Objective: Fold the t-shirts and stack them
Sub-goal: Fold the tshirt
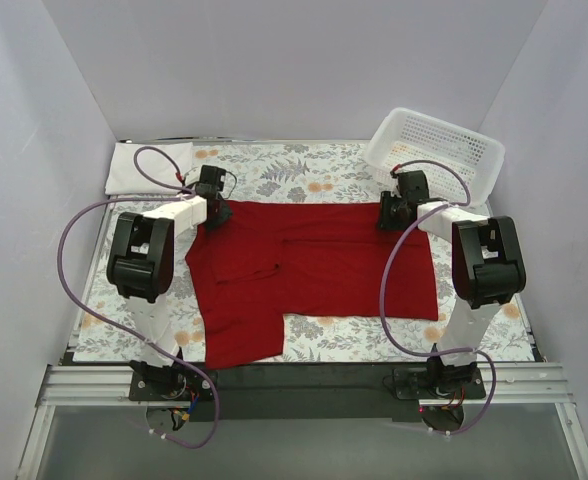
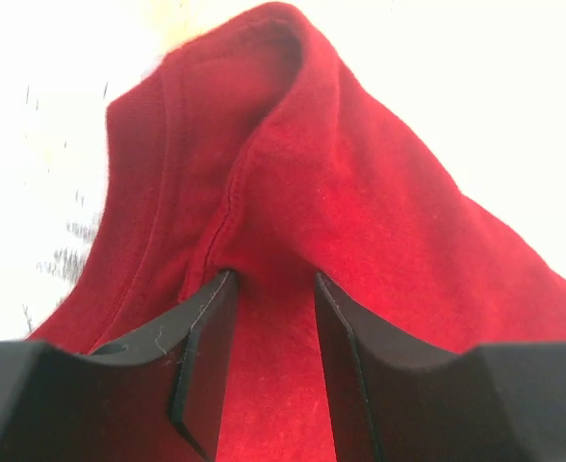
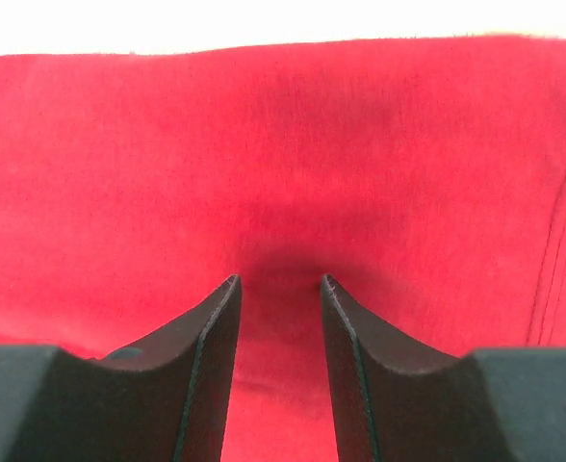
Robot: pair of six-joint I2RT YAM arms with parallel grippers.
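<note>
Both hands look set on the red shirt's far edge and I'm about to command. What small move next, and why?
Probably open the left fingers, then nudge the shirt a little toward the far side. The left hand and right hand each seem to be part open on the red t-shirt, which lies spread flat, not yet folded in half.

A worktop (image 1: 314,180) covered in pale floral-printed cloth is enclosed by plain white walls (image 1: 294,70) at the top, left and right of the frame, lit softly and evenly, while a metal rail (image 1: 94,385) and a grey floor strip (image 1: 304,445) are seen along the lower edge.
</note>
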